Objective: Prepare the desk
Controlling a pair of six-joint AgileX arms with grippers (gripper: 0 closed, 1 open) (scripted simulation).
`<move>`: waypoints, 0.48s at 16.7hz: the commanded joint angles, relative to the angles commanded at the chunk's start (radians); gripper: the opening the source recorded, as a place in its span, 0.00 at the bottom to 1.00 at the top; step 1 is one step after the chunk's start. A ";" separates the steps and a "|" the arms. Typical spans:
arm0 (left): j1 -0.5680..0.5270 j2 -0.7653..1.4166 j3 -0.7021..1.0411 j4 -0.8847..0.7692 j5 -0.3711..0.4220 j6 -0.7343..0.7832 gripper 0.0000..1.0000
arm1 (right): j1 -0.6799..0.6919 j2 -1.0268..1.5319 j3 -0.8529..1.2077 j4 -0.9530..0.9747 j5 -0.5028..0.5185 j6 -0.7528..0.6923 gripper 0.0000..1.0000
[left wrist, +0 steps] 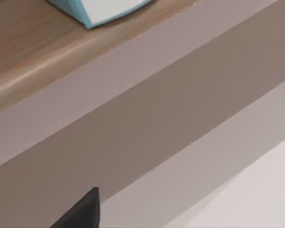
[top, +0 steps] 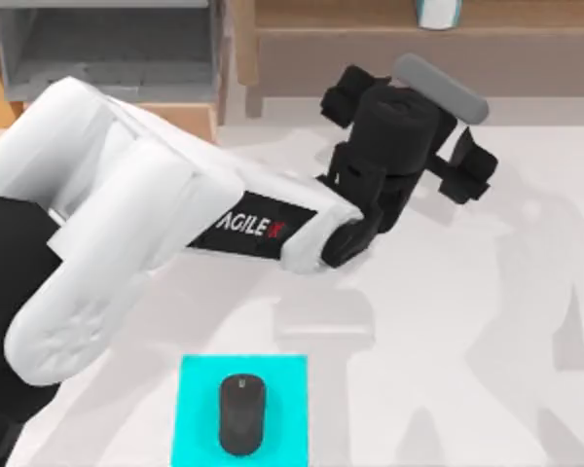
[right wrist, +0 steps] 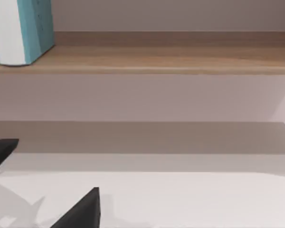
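**White desk, left arm reaching toward the shelf**

The desk is a broad, plain white top spreading forward from the wooden shelf. The left gripper hangs just before that shelf; whether its claw is spread, I cannot tell. The top view alone shows a black mouse on a cyan pad, well short of the shelf. Wrist views show a blue-and-white box on the shelf, cut off.

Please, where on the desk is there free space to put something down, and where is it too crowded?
The desk is bare on its right half, from the cyan pad across to the right edge and up toward the wooden shelf. The front middle is taken by the pad with the black mouse on it. The left and rear middle are crowded under the left arm and left gripper.
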State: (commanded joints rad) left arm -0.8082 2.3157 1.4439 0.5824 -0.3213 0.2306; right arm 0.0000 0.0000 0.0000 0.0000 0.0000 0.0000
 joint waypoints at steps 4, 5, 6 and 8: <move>-0.062 0.056 0.137 -0.035 -0.095 -0.084 1.00 | 0.000 0.000 0.000 0.000 0.000 0.000 1.00; -0.075 0.074 0.176 -0.046 -0.123 -0.100 1.00 | 0.000 0.000 0.000 0.000 0.000 0.000 1.00; -0.083 0.094 0.223 -0.057 -0.154 -0.115 1.00 | 0.000 0.000 0.000 0.000 0.000 0.000 1.00; -0.091 0.134 0.331 -0.078 -0.222 -0.142 1.00 | 0.000 0.000 0.000 0.000 0.000 0.000 1.00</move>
State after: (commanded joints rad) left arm -0.8995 2.4494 1.7751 0.5042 -0.5435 0.0885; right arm 0.0000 0.0000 0.0000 0.0000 0.0000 0.0000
